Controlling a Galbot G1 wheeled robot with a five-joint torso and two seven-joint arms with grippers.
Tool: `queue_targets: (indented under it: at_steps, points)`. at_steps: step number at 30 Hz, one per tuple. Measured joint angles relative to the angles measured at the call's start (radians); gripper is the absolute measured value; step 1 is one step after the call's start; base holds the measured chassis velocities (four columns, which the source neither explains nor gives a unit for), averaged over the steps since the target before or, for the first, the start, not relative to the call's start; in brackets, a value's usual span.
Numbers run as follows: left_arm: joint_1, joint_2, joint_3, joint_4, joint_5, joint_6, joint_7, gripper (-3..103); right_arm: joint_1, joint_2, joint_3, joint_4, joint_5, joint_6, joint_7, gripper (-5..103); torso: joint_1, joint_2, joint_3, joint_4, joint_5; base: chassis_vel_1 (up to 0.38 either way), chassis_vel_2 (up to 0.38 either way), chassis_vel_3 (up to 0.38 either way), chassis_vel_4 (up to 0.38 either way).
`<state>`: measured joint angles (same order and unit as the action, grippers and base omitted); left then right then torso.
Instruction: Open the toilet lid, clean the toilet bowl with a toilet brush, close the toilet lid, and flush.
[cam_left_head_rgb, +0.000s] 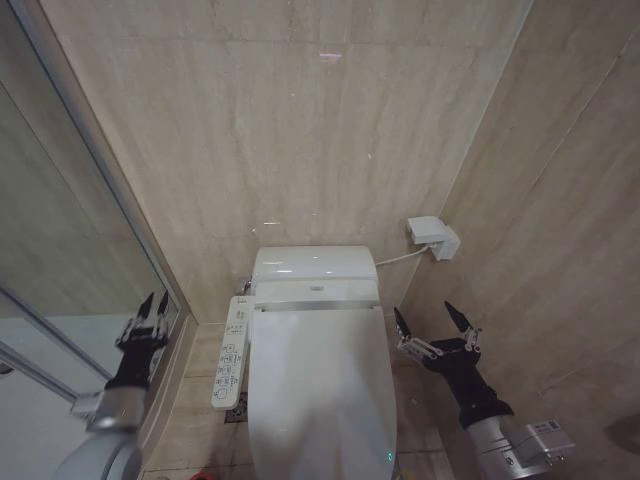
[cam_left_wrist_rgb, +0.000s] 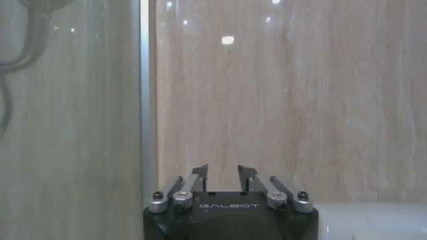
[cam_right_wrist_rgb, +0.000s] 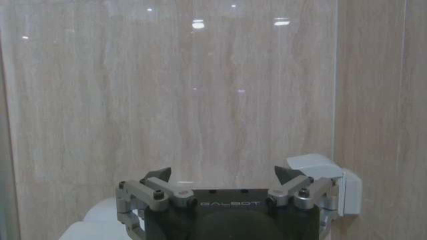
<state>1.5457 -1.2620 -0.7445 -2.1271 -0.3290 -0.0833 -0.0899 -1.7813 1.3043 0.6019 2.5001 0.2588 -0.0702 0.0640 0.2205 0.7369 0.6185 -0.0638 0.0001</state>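
The white glossy toilet lid (cam_left_head_rgb: 320, 390) lies shut over the toilet, so the toilet bowl beneath it is hidden. The toilet brush is out of view. My left gripper (cam_left_head_rgb: 155, 306) hovers left of the toilet beside the glass shower door, open with a narrow gap and nothing held (cam_left_wrist_rgb: 223, 174). To the right of the lid my right gripper (cam_left_head_rgb: 425, 314) is spread wide open and empty, pointing at the back wall (cam_right_wrist_rgb: 223, 175). Both grippers are clear of the lid.
A white tank (cam_left_head_rgb: 315, 265) sits behind the lid, with a button control panel (cam_left_head_rgb: 230, 352) along the toilet's left side. A white wall box (cam_left_head_rgb: 433, 237) with a cable hangs at the right corner (cam_right_wrist_rgb: 320, 172). Glass shower door (cam_left_head_rgb: 60, 250) and tiled walls hem in both sides.
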Motion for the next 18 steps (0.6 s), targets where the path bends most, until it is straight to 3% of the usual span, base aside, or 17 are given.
queue_targets:
  at_steps: [6,7,14,15,18]
  points:
    - [0.120,-0.069,-0.041,-0.192,0.056,0.147,-0.011,35,0.000,0.000,0.000,0.000,0.000,0.000,0.000,100,0.000,0.000,0.000,-0.0001,0.0000,0.000,0.000,0.000,0.000]
    - [0.137,-0.089,-0.041,-0.226,0.067,0.169,-0.010,62,0.000,0.000,0.000,0.000,0.000,0.000,0.000,100,0.000,0.000,0.000,-0.0002,0.0002,0.000,0.000,0.000,0.000]
    - [0.203,-0.161,-0.010,-0.311,0.131,0.197,0.004,62,0.000,0.000,0.000,0.000,0.000,0.000,0.000,100,0.000,0.000,0.000,-0.0001,0.0001,0.000,0.000,0.000,0.000]
    - [0.218,-0.171,0.001,-0.322,0.145,0.197,0.006,89,0.000,0.000,0.000,0.000,0.000,0.000,0.000,100,0.000,0.000,0.000,-0.0001,0.0000,0.000,0.000,0.000,0.000]
    - [0.249,-0.192,0.018,-0.348,0.176,0.199,0.016,89,0.000,0.000,0.000,0.000,0.000,0.000,0.000,100,0.000,0.000,0.000,-0.0002,0.0000,0.000,0.000,0.000,0.000]
